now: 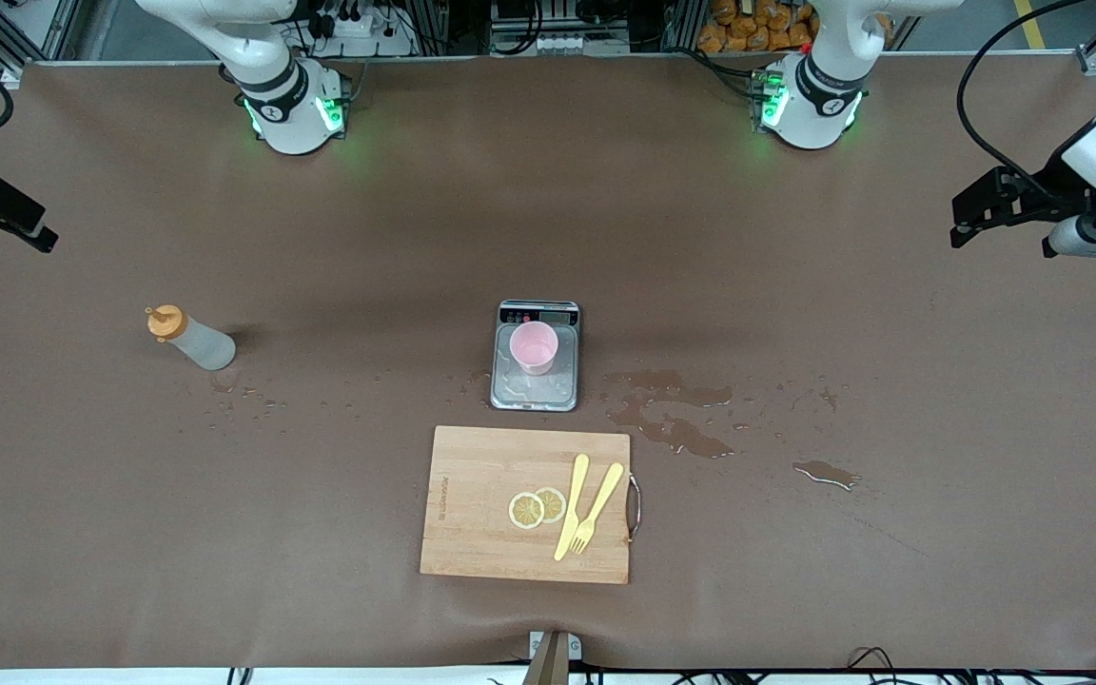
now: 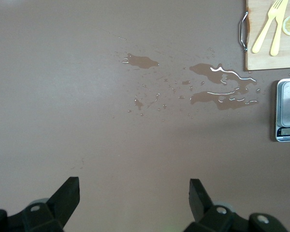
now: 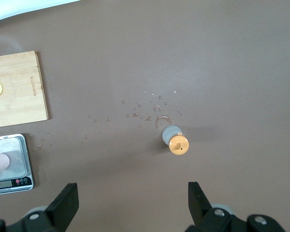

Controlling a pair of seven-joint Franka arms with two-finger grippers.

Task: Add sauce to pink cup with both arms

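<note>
I've got the pink cup (image 1: 535, 346) on the scale (image 1: 536, 390) to weigh the pour, sauce bottle (image 1: 190, 338) standing untouched on the bench (image 1: 890, 590) toward the right arm's end, left tool (image 2: 134, 194) and right tool (image 3: 133, 198) both wide open, empty.

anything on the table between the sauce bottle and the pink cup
Nothing visible. The sauce bottle stands toward the right arm's end; the pink cup sits on the scale. Only bare cloth with small droplets lies between them.

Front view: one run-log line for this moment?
sauce: untouched | pink cup: on scale | left end effector: open | right end effector: open
</note>
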